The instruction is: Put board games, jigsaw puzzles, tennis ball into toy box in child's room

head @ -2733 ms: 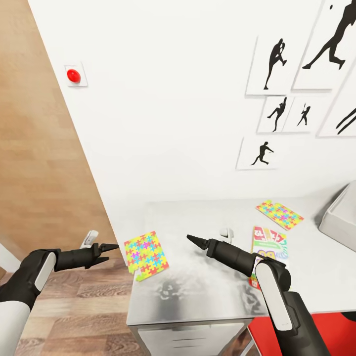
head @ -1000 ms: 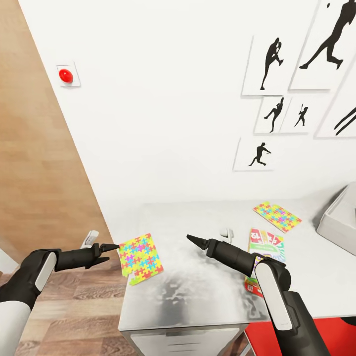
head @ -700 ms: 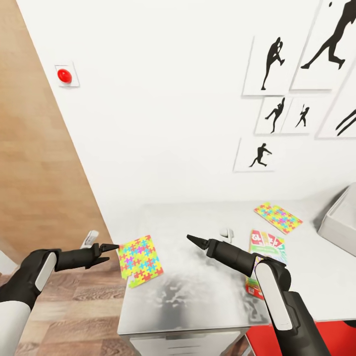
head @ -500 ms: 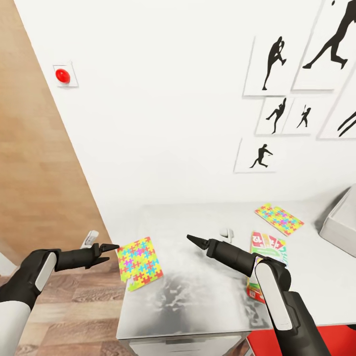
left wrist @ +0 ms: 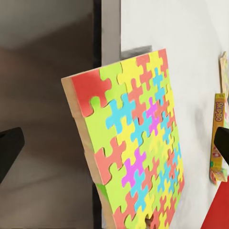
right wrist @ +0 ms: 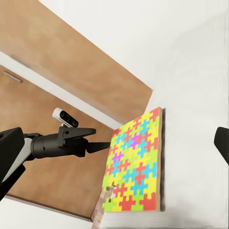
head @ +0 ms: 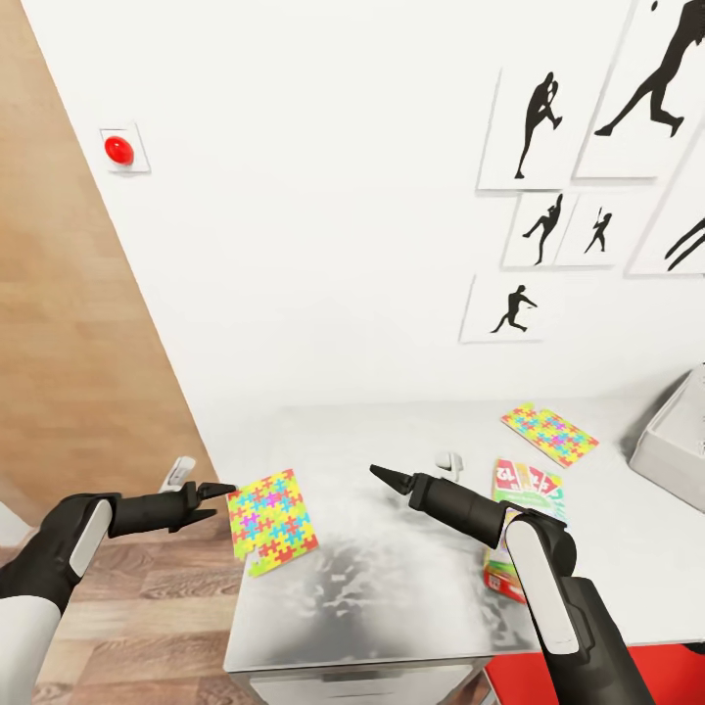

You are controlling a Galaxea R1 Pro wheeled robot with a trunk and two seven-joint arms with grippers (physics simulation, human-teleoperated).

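- Progress, as I judge it: barely begun. The toy box (head: 676, 441) sits at the bench's (head: 392, 578) far right end, cut off by the frame, so its contents cannot be read.
- Left to move: the near jigsaw puzzle (head: 270, 507), overhanging the bench's left edge; the second jigsaw puzzle (head: 549, 433), near the toy box; the red-yellow-green board game (head: 524, 509) between them, partly hidden behind the right arm.
- The left gripper (head: 217, 490) hangs off the bench just beside the near puzzle's corner, fingers spread and empty.
- The right gripper (head: 380, 474) hovers over the bench; I cannot tell its fingers' state.
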